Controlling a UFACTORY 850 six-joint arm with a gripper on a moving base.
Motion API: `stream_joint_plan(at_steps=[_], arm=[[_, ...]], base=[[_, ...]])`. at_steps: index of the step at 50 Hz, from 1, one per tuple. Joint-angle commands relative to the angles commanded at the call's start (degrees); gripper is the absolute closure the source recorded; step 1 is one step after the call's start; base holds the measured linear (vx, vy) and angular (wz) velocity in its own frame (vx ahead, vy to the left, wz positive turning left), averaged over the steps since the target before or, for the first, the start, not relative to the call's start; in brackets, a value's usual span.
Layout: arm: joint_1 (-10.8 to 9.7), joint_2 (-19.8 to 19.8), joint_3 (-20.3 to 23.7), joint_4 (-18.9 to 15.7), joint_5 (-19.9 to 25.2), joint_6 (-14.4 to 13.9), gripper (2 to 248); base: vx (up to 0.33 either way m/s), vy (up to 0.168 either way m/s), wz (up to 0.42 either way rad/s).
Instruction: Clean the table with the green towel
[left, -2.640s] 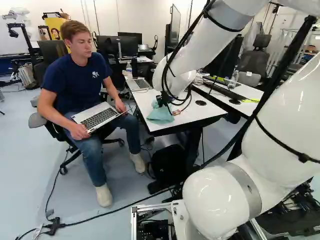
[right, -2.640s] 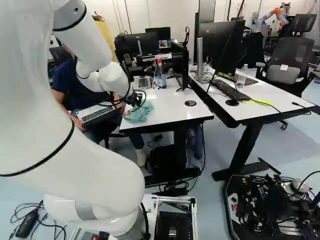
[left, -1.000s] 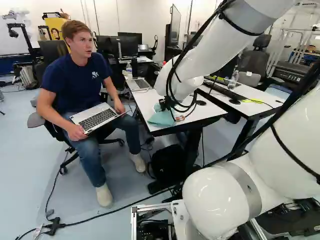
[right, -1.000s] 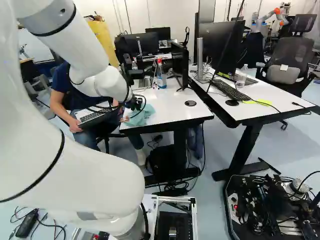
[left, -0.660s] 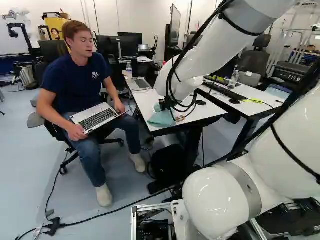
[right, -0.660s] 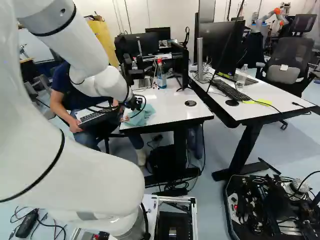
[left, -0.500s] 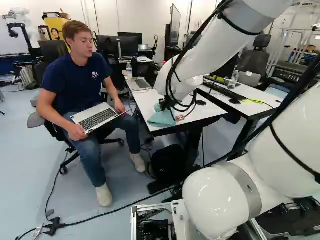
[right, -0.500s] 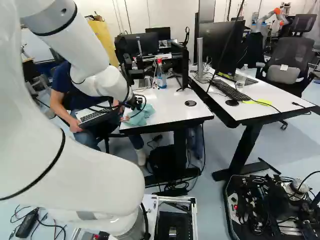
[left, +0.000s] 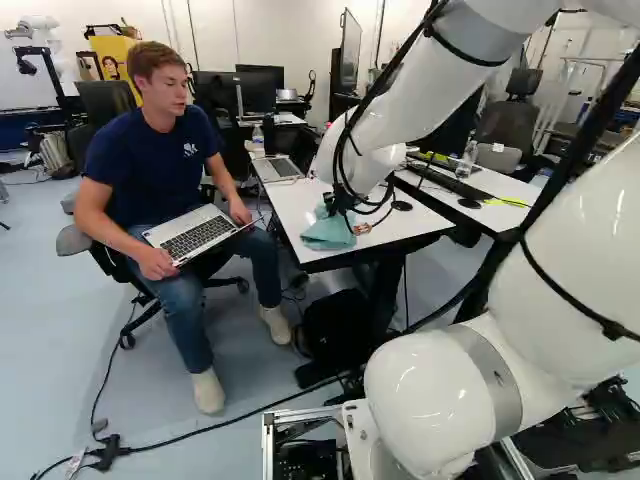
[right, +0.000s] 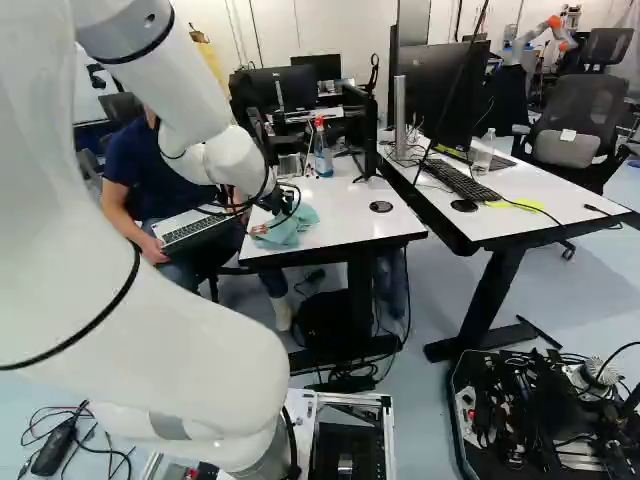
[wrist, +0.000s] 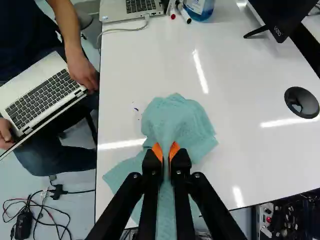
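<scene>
The hand is clamped on the green towel, fwiw. In the wrist view, the orange pads pinch a bunched strip of it from both sides, so the fingers are nearly together with just that fold between them. The strip runs back between the fingers, and the rest fans out on the white bench, ahead of the hand and off to both sides. There are a few small blue marks just beside the towel. Well ahead are a laptop, some markers and a blue bottle, all on the bench. Compared with half a second ago, the arm has shifted and the towel has slid along with the hand, a little farther in from the bench's near corner.
</scene>
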Motion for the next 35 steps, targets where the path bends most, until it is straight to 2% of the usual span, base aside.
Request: stream_joint_plan(at_steps=[14,35], arm=[[-0.1,-4.5,-4.3,0.0,0.0,0.0,215],[2.8,-10.1,-10.0,0.0,0.0,0.0,215]], base=[[0.0,0.0,0.0],[0.0,0.0,0.0]])
